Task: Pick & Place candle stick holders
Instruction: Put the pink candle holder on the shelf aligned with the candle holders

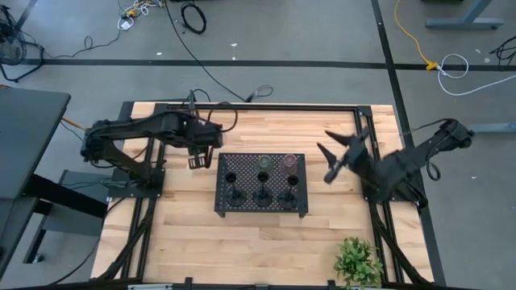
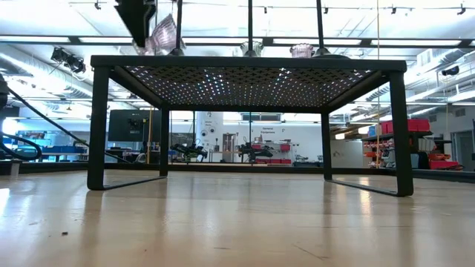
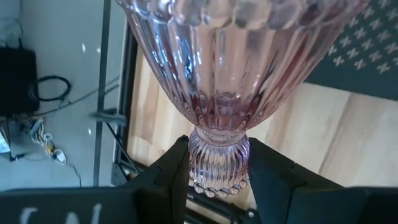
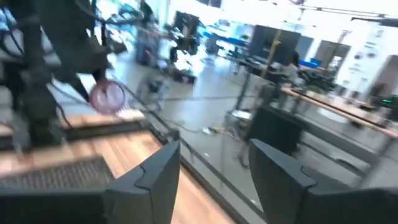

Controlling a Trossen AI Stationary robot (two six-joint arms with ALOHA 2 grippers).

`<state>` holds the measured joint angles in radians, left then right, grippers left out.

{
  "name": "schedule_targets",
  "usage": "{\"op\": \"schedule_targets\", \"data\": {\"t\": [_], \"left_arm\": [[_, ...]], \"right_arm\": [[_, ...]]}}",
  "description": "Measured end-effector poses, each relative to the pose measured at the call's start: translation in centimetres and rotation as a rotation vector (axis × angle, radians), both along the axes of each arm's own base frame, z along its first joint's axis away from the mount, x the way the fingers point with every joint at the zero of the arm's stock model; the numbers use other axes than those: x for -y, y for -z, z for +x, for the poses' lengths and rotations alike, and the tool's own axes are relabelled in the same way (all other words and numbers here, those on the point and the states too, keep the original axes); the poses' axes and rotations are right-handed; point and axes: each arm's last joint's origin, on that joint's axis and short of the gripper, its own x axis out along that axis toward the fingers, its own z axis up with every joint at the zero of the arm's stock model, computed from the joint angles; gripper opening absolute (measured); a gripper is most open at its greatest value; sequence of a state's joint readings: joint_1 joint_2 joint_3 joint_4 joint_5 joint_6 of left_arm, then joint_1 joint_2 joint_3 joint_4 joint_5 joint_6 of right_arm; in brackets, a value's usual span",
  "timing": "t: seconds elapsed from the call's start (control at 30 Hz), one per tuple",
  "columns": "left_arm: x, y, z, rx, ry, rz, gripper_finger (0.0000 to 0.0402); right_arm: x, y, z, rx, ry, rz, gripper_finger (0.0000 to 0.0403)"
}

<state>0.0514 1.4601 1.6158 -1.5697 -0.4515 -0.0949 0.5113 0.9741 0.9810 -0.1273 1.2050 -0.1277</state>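
Observation:
My left gripper (image 1: 198, 161) hangs just left of the black perforated tray (image 1: 222, 205) and is shut on a pink ribbed glass candle stick holder (image 3: 236, 56), also seen in the low view (image 2: 165, 33). On the tray stand three black thin-stemmed holders (image 1: 262, 196) in the near row. Behind them are a pale green glass one (image 1: 264, 163) and a pinkish one (image 1: 290, 161). My right gripper (image 1: 330, 161) hovers right of the tray, open, with nothing between its fingers (image 4: 155, 180). My left gripper pinches the pink holder's narrow ribbed waist (image 3: 219, 155), just above its beaded end, between its two fingers (image 3: 165, 180). The fingers slant down from above. The holder is lifted clear of table and tray and tilted, its wide bowl reaching out beyond the fingertips.
A small leafy plant (image 1: 357, 262) stands at the table's near right corner. Black frame rails (image 1: 242, 105) run along the table's far and side edges. Bare wood lies in front of the tray and to either side of it.

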Motion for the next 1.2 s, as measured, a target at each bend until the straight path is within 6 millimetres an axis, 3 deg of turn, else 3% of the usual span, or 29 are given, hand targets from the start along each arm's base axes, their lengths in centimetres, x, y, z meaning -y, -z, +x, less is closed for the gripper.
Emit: {"op": "schedule_targets", "data": {"t": [0.27,0.47,0.57,0.67,0.8,0.93,1.2], "left_arm": [[-0.1,-1.5,-0.1,0.039,0.033,0.015,0.0137],[-0.8,-1.5,-0.2,0.027,0.031,0.011,0.0137],[-1.2,-1.4,-0.1,0.01,0.04,0.015,0.0137],[-1.3,-1.0,0.4,-0.015,0.052,0.012,0.0137],[-0.9,-0.6,1.4,-0.044,0.091,0.013,0.0137],[-0.3,-1.3,2.2,-0.042,0.154,0.061,0.0137],[0.3,-4.3,2.3,0.048,0.212,0.122,0.0137]], "right_arm": [[6.6,-3.0,1.6,0.13,-0.079,0.09,0.0192],[10.7,-3.8,5.6,-0.001,-0.187,0.238,0.0192],[11.6,-4.2,8.5,-0.059,-0.305,0.272,0.0192],[12.5,-3.8,11.1,-0.119,-0.31,0.271,0.0192],[13.8,-3.7,13.7,-0.121,-0.358,0.294,0.0192],[14.2,-2.2,16.1,-0.184,-0.416,0.336,0.0192],[14.3,-1.7,17.5,-0.173,-0.478,0.309,0.0192]]}}
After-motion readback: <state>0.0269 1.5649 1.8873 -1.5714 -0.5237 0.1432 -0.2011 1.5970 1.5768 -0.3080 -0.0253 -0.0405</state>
